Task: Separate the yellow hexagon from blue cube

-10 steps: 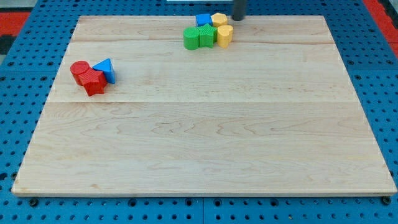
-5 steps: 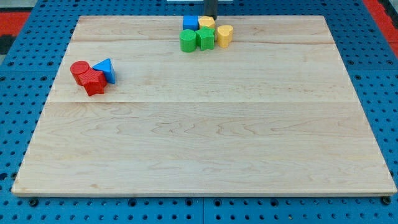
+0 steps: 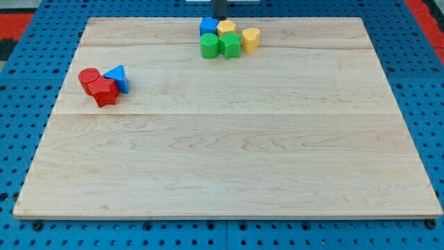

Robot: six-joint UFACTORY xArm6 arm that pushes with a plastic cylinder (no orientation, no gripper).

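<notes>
The blue cube (image 3: pixel 207 26) sits near the view's top edge of the wooden board (image 3: pixel 229 146). The yellow hexagon (image 3: pixel 226 28) touches its right side. My tip (image 3: pixel 218 18) is just above the seam between the two, at the board's top edge, close to both. Below them, two green blocks (image 3: pixel 209 46) (image 3: pixel 231 45) stand side by side against them. A second yellow block (image 3: pixel 250 38) stands just right of the green pair.
At the view's left, two red blocks (image 3: pixel 88 78) (image 3: pixel 105 91) and a blue triangle (image 3: pixel 118 78) form a tight cluster. A blue pegboard (image 3: pixel 28 125) surrounds the board.
My tip has moved left along the board's top edge. The blue cube, the yellow hexagon and the green blocks have shifted left and slightly down; the second yellow block has stayed.
</notes>
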